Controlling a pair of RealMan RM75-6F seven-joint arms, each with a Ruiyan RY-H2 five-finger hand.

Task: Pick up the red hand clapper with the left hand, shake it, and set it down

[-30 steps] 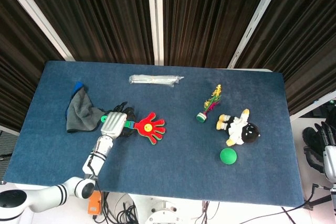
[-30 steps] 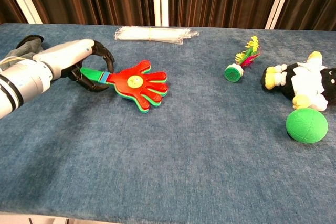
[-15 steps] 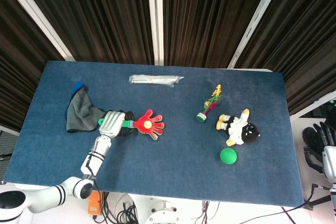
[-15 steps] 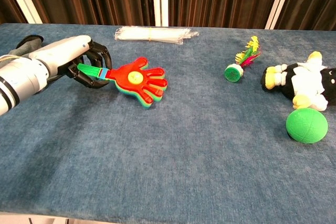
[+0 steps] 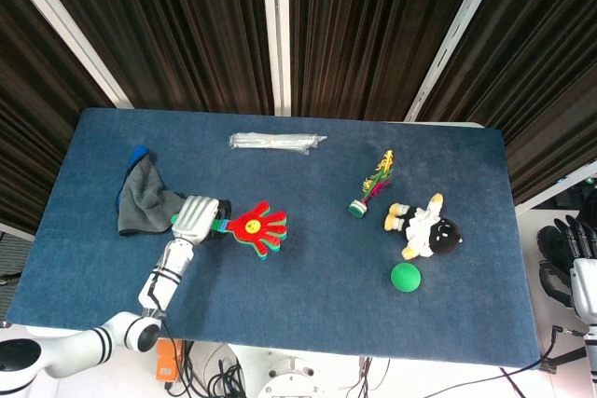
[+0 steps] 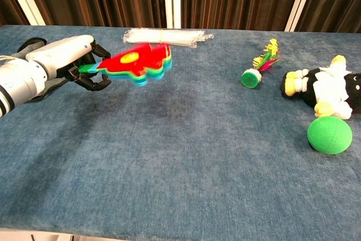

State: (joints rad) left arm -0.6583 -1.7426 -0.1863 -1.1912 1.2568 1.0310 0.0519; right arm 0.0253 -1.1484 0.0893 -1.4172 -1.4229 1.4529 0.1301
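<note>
The left hand grips the green handle of the red clapper, its dark fingers curled around the handle's near end. In the chest view the clapper is off the tabletop and blurred (its red palm and yellow centre smear into the green and blue layers beneath), with its fingers pointing toward the robot's right. A faint shadow lies on the blue cloth below it. From the head view the clapper sits just right of the left hand, over the left half of the tabletop.

Behind the left hand lies a grey cloth with a blue edge, touching or nearly touching the hand's back. A clear plastic bundle rests near the far edge, just beyond the clapper in the chest view.

On the right half stands a feather shuttlecock with a green base, tilted. Beside it lies a plush doll in black, white and yellow, and a green ball sits just in front of the doll, near it.

The right hand shows only in the head view, off the tabletop's right edge, dark and partly cut by the frame; its fingers look loosely spread with nothing in them, though the view is small.
</note>
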